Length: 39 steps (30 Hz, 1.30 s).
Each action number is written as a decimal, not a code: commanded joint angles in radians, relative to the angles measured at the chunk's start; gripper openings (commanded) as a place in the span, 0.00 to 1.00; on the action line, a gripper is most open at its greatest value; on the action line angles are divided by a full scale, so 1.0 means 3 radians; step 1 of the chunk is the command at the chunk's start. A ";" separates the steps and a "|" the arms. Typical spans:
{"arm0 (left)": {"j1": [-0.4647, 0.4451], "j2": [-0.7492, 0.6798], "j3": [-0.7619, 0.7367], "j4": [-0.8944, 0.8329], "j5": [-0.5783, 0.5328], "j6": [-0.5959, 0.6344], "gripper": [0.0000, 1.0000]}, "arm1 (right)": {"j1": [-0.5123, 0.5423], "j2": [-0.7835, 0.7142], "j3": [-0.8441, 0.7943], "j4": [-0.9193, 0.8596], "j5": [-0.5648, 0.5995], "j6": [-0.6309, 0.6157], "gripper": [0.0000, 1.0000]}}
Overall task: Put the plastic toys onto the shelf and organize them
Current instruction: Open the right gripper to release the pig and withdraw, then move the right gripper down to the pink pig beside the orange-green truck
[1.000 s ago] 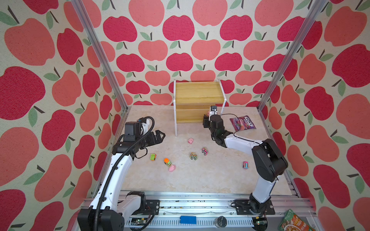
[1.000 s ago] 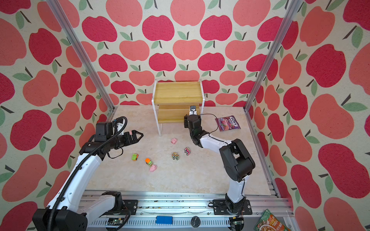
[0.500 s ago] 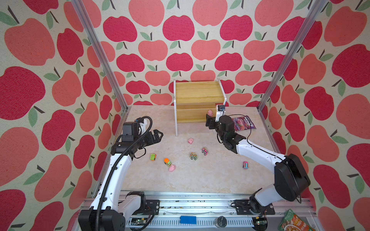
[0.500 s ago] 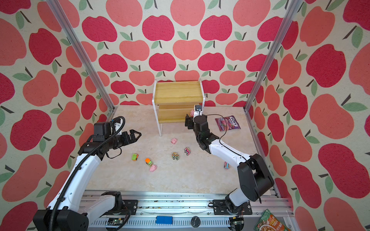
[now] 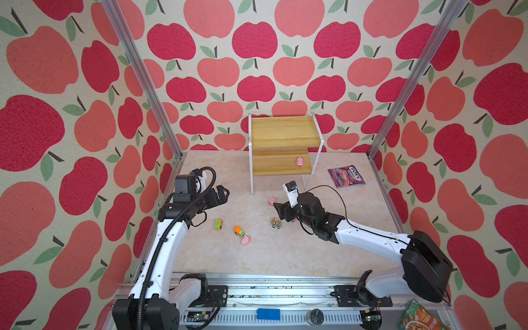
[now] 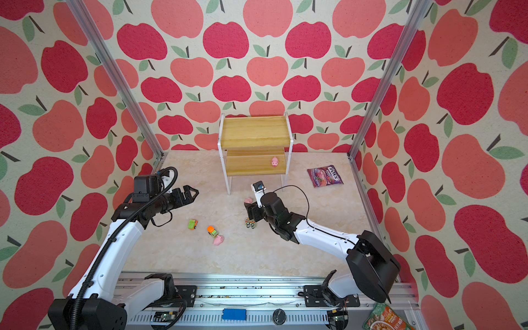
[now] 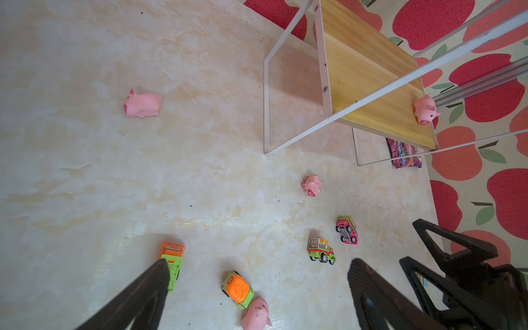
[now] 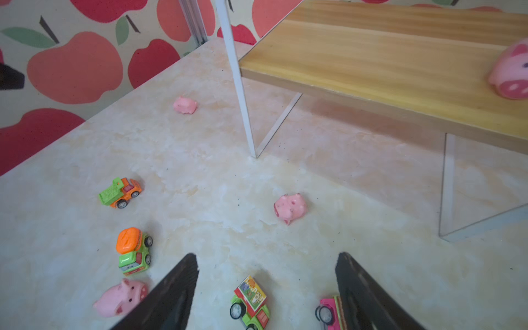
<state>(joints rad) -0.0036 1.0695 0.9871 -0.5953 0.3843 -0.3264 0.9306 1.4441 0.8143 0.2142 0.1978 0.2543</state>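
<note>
The shelf [image 5: 283, 137] [image 6: 254, 134] stands at the back, with one pink pig [image 5: 299, 162] [image 6: 275, 162] [image 8: 511, 74] on its lower board. On the floor lie a pig [image 5: 272, 201] [image 8: 290, 210], a striped car [image 5: 276, 223] [image 8: 251, 303], a pink car [image 8: 328, 313], a green-and-orange truck [image 5: 218, 224] [image 7: 171, 257], an orange-topped car [image 5: 239, 231] [image 7: 238, 289] and a pig [image 5: 245, 240] touching it. Another pig [image 7: 142, 105] lies apart. My right gripper [image 5: 281, 210] [image 8: 267, 257] hangs open and empty over the striped car. Open and empty too, my left gripper [image 5: 223, 195] [image 7: 258, 265] hovers at the left.
A purple candy bag [image 5: 346, 177] [image 6: 325, 176] lies flat at the back right, beside the shelf's white leg [image 5: 314, 168]. Apple-patterned walls with metal corner posts [image 5: 383, 143] close the floor on three sides. The rail [image 5: 257, 291] runs along the front.
My right gripper has pulled back from the shelf's lower board and come down over the cars; the pig stays on the board. The left arm has hardly moved.
</note>
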 commanded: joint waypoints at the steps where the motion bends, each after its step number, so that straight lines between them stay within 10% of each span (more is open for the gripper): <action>1: 0.0017 0.0040 -0.0030 -0.0086 -0.0105 -0.0006 1.00 | 0.0105 0.0264 0.0166 -0.0235 -0.0240 0.0099 0.75; 23: 0.0012 -0.0016 -0.0093 0.0000 0.0067 0.0071 0.99 | 0.0825 0.1099 0.0574 -0.0283 -0.1040 -0.2265 0.78; 39: 0.0001 -0.0021 -0.0090 0.0000 0.0126 0.0101 0.99 | 0.0794 0.1620 0.0887 -0.0269 -0.1268 -0.2656 0.68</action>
<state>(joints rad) -0.0040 1.0740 0.9676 -0.5995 0.4084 -0.3187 1.1759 1.9022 1.0454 0.1398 -0.1638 -0.5106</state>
